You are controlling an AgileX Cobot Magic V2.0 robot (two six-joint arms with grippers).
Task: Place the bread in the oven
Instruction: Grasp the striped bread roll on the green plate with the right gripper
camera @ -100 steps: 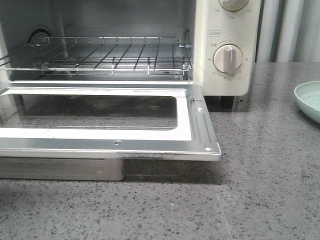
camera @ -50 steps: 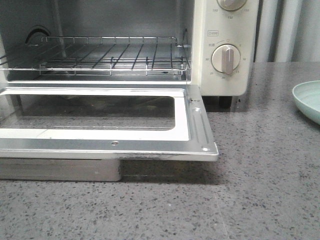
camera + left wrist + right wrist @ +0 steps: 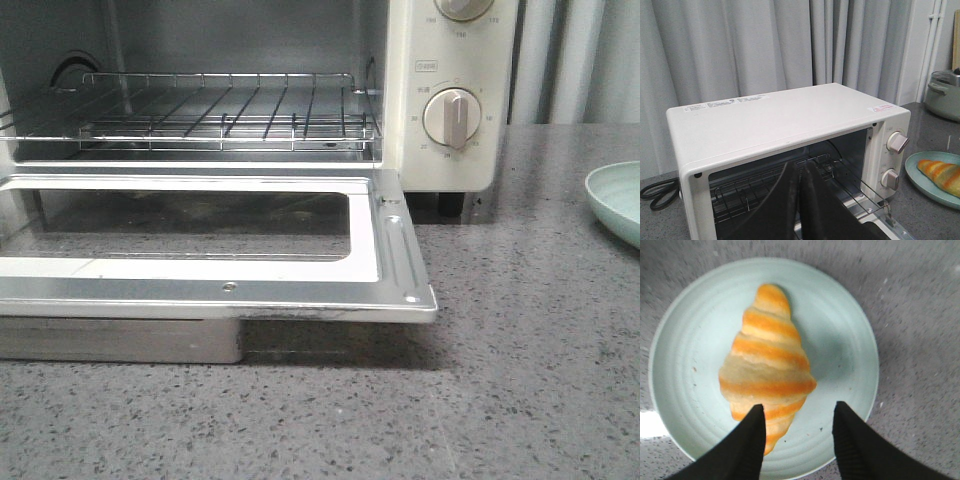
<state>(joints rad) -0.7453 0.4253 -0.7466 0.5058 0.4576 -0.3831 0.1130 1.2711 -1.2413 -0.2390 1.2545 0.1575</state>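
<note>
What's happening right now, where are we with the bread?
The oven stands with its door dropped open and the wire rack bare. The bread lies on a pale green plate to the oven's right. The right gripper hovers above it, jaws open, not yet gripping. The left gripper is shut, in front of the oven opening, holding nothing.

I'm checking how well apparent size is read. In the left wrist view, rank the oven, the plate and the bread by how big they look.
Largest to smallest:
1. oven, filling most of the view
2. plate, cut off at the edge
3. bread, lying on the plate
</note>
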